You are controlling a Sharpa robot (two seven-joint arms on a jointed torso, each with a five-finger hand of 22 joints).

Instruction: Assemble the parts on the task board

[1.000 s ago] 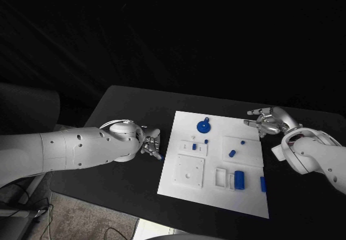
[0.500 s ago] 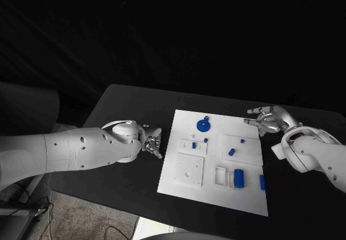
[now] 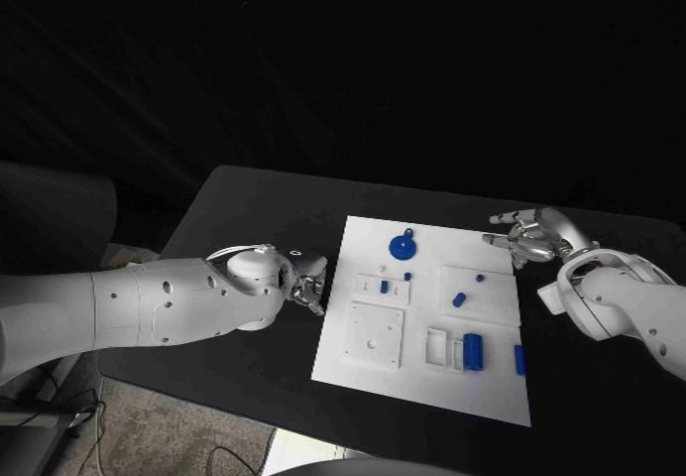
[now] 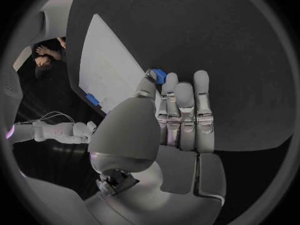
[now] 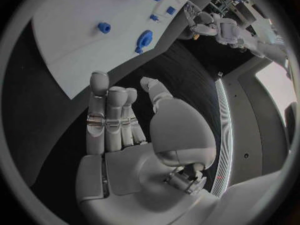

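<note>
The white task board (image 3: 429, 387) lies in the middle of the black table. On it are a round blue part (image 3: 403, 246), a few small blue parts (image 3: 459, 298) and a larger blue cylinder (image 3: 473, 350). Another blue part (image 3: 517, 359) lies at its right edge. My left hand (image 3: 303, 283) is at the board's left edge. In the left wrist view this left hand (image 4: 172, 120) has its fingers straight and together, and the thumb pinches a small blue part (image 4: 159, 75) against them. My right hand (image 3: 526, 238) hovers by the board's far right corner, off the board. This right hand (image 5: 125, 130) holds nothing.
Black table (image 3: 243, 208) surrounds the board, with bare room to its left and behind it. The board has several recesses and raised white blocks (image 3: 376, 335). In the right wrist view the board (image 5: 75, 45) and the round blue part (image 5: 144, 39) lie beyond the fingers.
My left forearm has swung a little closer to the board, while its hand stays at the left edge. The right hand has hardly moved.
</note>
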